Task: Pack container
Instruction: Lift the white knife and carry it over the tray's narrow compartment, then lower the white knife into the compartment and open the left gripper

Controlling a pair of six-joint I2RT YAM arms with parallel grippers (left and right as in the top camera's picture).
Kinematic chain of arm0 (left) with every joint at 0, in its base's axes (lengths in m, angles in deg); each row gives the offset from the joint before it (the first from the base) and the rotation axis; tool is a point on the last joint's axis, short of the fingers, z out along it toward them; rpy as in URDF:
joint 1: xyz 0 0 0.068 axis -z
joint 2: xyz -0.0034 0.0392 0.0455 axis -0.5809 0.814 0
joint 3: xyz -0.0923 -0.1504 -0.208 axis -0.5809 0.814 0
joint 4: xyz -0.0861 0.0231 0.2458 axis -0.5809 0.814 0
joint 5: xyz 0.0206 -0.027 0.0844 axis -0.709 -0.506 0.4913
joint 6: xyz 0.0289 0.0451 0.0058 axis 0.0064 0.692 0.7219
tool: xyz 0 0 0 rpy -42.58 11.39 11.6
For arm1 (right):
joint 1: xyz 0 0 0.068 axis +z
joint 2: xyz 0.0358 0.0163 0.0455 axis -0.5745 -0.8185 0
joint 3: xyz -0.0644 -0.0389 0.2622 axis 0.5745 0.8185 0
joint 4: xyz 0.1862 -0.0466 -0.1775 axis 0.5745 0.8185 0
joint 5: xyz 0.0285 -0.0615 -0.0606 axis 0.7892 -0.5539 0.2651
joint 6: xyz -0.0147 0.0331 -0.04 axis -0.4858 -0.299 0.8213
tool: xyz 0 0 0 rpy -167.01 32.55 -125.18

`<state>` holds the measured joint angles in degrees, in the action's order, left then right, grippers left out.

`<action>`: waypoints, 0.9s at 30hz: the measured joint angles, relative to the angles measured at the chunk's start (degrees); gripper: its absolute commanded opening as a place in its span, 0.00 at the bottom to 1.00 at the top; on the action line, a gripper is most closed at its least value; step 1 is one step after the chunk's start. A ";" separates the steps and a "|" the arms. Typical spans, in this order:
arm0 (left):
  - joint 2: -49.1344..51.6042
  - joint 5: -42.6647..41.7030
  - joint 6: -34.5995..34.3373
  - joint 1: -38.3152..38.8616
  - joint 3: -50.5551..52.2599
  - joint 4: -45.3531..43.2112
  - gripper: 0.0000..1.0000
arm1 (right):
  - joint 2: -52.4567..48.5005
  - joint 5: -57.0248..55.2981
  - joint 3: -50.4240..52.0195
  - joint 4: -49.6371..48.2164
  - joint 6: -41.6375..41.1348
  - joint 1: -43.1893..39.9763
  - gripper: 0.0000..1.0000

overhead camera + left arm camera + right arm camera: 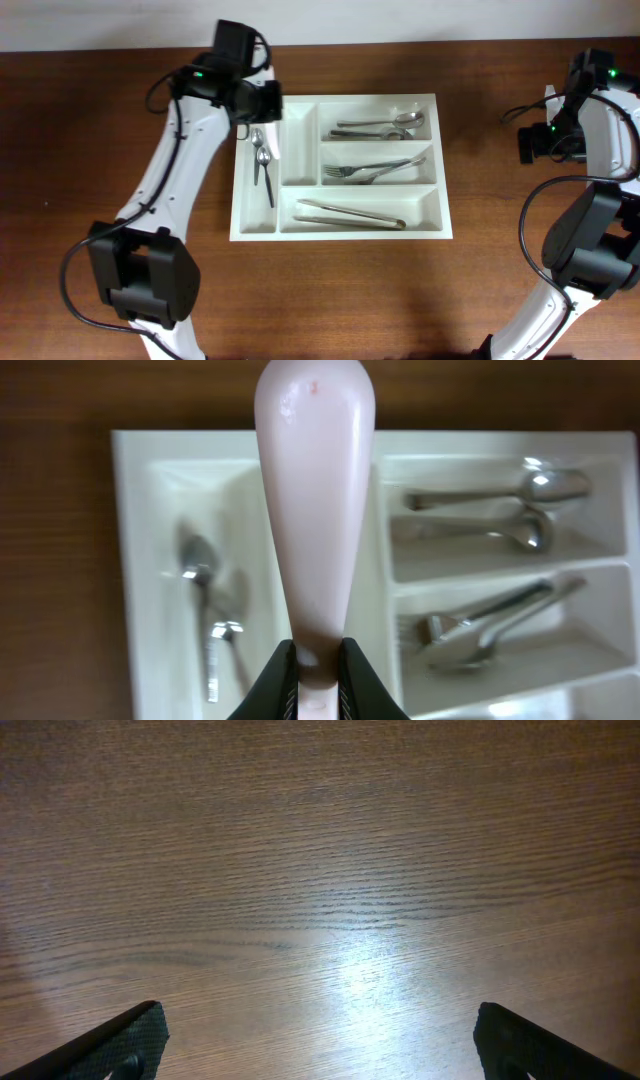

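Wood-grain table [400, 300] carries the white container [300, 155] at its centre, between the two arms. Above the tray's narrow upright compartments, the left gripper [318, 658] hangs with jaws nearly closed, clamped on the thin end of a pale pink utensil [315, 500]. Well apart to the right, the right gripper [320, 1055] has its fingers spread wide over bare table and holds nothing. In the overhead view, knives [350, 214] lie in the lowest long compartment, forks [375, 170] in the middle one and spoons [380, 127] in the top one. Small spoons [263, 165] lie in the leftmost narrow compartment.
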<state>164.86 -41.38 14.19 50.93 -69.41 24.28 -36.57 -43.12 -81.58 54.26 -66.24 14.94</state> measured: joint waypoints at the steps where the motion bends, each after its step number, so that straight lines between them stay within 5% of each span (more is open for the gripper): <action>1: 0.00 0.28 -0.22 0.68 0.00 0.00 0.02 | 0.00 0.00 0.00 0.00 0.00 0.00 0.99; 27: 10.58 7.15 -1.25 4.31 0.00 -5.01 0.02 | 0.00 0.00 0.00 0.00 0.00 0.00 0.99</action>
<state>175.44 -34.23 12.94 55.24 -69.41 19.27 -36.57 -43.12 -81.58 54.26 -66.24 14.94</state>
